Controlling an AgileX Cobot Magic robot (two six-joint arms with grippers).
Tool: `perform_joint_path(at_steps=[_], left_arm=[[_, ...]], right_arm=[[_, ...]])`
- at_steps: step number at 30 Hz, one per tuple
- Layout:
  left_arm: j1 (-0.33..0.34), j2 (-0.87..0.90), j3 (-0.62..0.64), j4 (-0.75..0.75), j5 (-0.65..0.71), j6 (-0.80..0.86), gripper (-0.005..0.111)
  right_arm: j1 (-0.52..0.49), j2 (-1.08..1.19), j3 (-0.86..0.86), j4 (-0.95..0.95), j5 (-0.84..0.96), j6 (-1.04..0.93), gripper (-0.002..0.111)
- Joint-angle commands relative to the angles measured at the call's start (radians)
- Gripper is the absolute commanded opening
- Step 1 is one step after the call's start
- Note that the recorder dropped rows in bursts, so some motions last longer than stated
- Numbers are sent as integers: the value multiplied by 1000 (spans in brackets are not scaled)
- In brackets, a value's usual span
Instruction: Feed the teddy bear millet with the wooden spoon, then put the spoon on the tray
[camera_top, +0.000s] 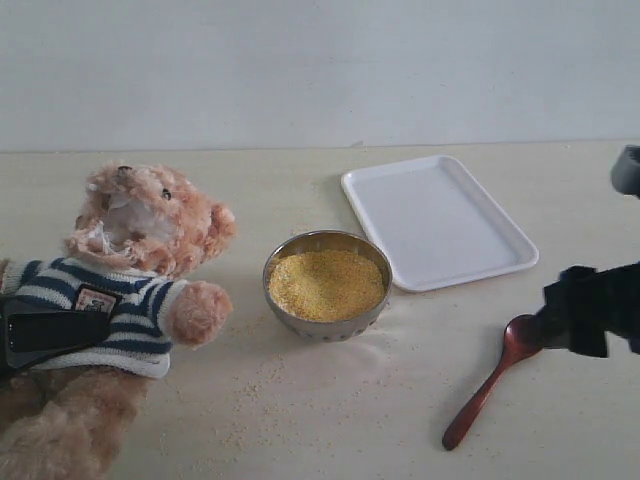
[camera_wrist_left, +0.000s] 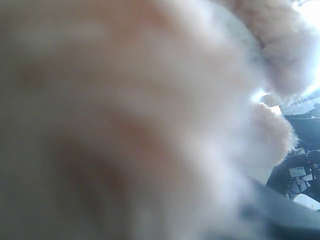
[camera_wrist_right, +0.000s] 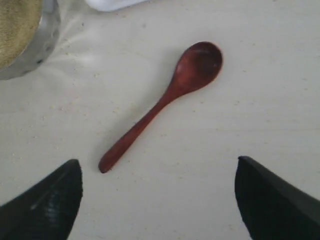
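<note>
The teddy bear (camera_top: 140, 260) leans at the left in its striped shirt, facing the metal bowl (camera_top: 372, 320) heaped with millet (camera_top: 325, 285). My left gripper (camera_top: 50, 335) lies dark across the bear's chest and appears shut on its body. The left wrist view is mostly blurred fur of the teddy bear (camera_wrist_left: 150, 100). The wooden spoon (camera_top: 490, 385) lies on the table at the right, its bowl end under my right gripper (camera_top: 575, 310). In the right wrist view the wooden spoon (camera_wrist_right: 160, 107) lies just beyond my open, empty right gripper (camera_wrist_right: 160, 200). The white tray (camera_top: 435, 220) sits behind, with nothing on it.
Loose millet grains (camera_top: 250, 400) are scattered on the table in front of the bowl. The bowl's rim (camera_wrist_right: 47, 35) and a corner of the tray (camera_wrist_right: 110, 4) show in the right wrist view. A pale wall stands behind the table.
</note>
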Motion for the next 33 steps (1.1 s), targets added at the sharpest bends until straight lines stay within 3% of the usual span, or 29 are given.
perform_joint_path(at_steps=[1, 6, 18, 21, 33], left_arm=[[3, -1, -8, -19, 37, 6, 5], [3, -1, -8, -19, 37, 6, 5], [3, -1, -8, -19, 37, 6, 5], [3, -1, -8, -19, 37, 6, 5], [3, -1, -8, -19, 37, 5, 5]], right_arm=[[155, 169, -17, 29, -137, 88, 81], [270, 369, -25, 52, -250, 226, 81], [283, 490, -25, 63, -411, 501, 79], [283, 517, -25, 70, -425, 507, 75], [226, 558, -25, 70, -395, 453, 75]])
